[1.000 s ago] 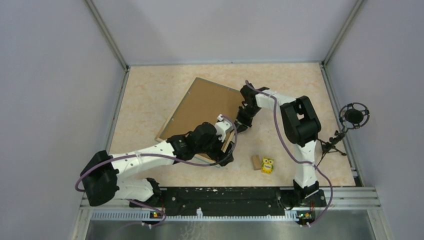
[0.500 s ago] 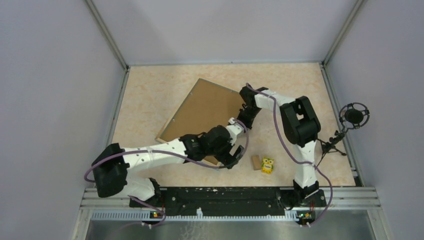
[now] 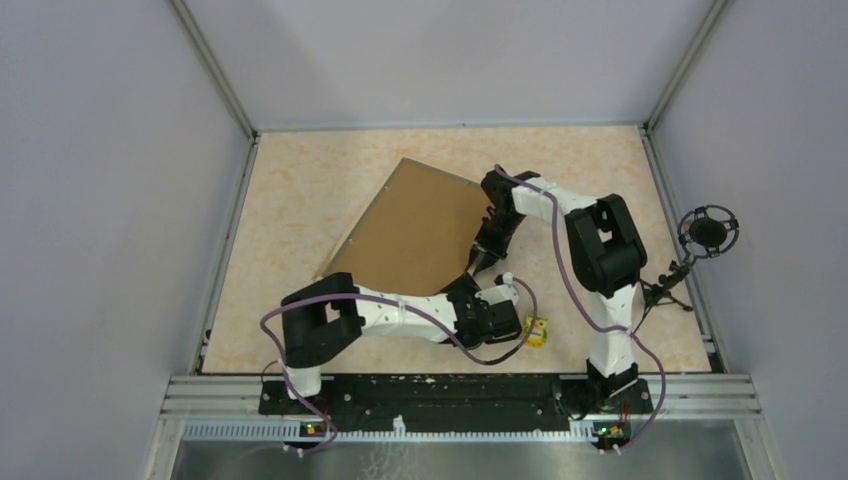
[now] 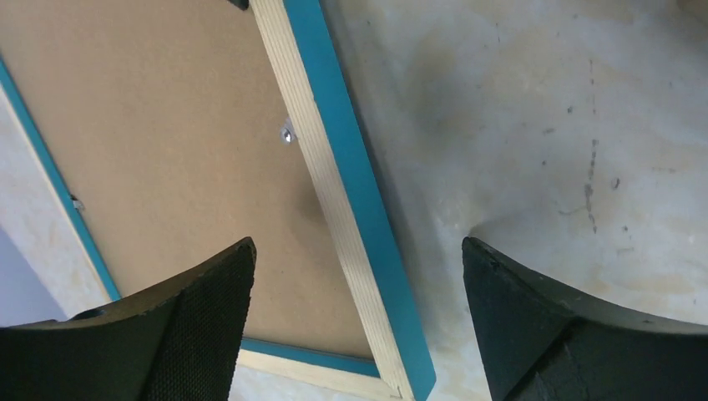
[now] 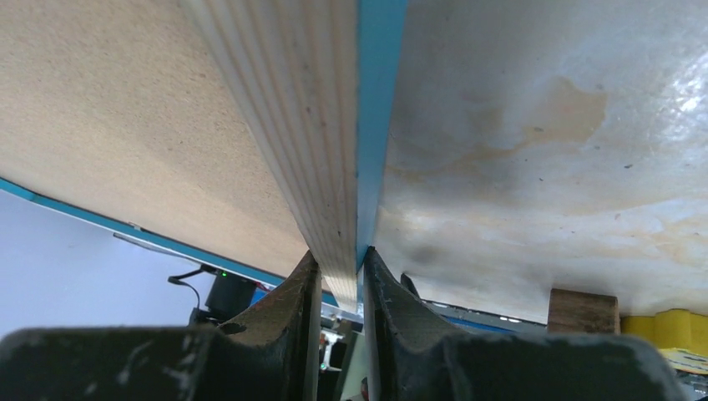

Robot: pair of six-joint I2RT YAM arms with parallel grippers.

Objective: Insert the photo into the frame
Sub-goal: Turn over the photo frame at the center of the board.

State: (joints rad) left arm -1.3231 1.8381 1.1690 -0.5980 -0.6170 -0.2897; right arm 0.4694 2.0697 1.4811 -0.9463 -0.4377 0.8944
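Observation:
The frame [image 3: 415,225] shows its brown back and stands tilted, its right edge lifted off the table. My right gripper [image 3: 482,255] is shut on that light-wood and blue rail [image 5: 317,125], one finger on each side of it [image 5: 338,263]. My left gripper [image 3: 510,325] hovers low by the frame's near right corner, open wide. In the left wrist view that corner's rail [image 4: 351,192] lies between the spread fingers [image 4: 359,326] without touching either one. The photo is out of view.
A small wooden block [image 5: 583,309] and a yellow toy [image 3: 537,331] lie on the table just right of my left gripper. A microphone on a stand [image 3: 706,233] sits beyond the right table edge. Metal posts and grey walls ring the table.
My left arm has swung right along the frame's near edge, ending beside the yellow toy and covering the wooden block. The frame has shifted right and tilted further in the right gripper's hold.

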